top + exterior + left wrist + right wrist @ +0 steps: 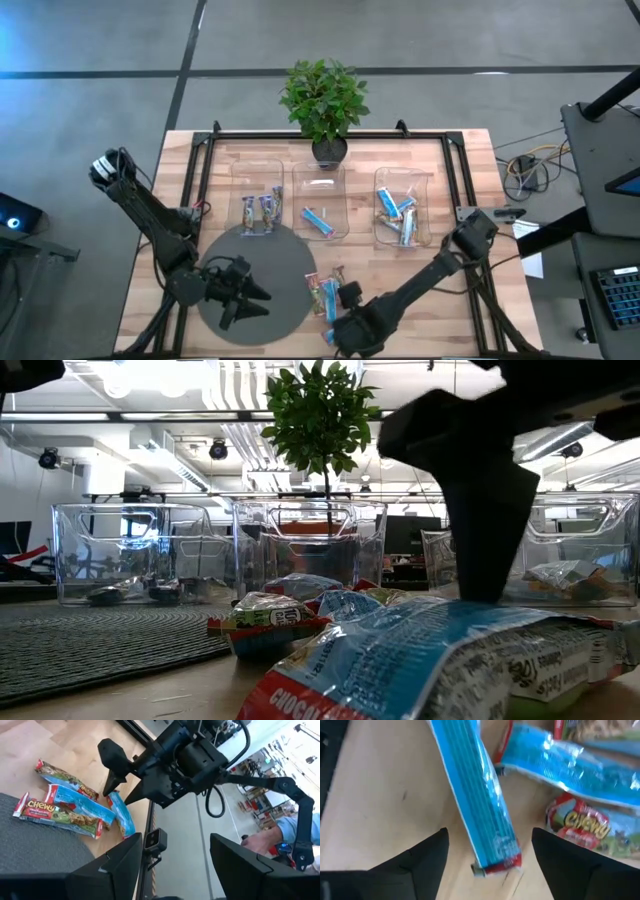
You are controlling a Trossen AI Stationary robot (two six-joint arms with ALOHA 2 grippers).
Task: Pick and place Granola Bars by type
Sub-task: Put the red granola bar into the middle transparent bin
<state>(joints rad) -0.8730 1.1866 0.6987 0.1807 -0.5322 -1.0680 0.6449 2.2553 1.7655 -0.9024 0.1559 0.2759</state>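
Right gripper (487, 865), fingers spread and empty, hovered over a bright blue foil-wrapped granola bar (477, 795) lying just off the round grey mat (290, 265). Grasping was in hand; next, descend and close. Left gripper (250, 295) waited open above that mat.

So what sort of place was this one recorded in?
Probably a robotics lab or an open workshop. A wooden table stands on a grey concrete floor with taped lines, cables run across the floor beside it, and the low view shows exposed ceiling ducts and lights.
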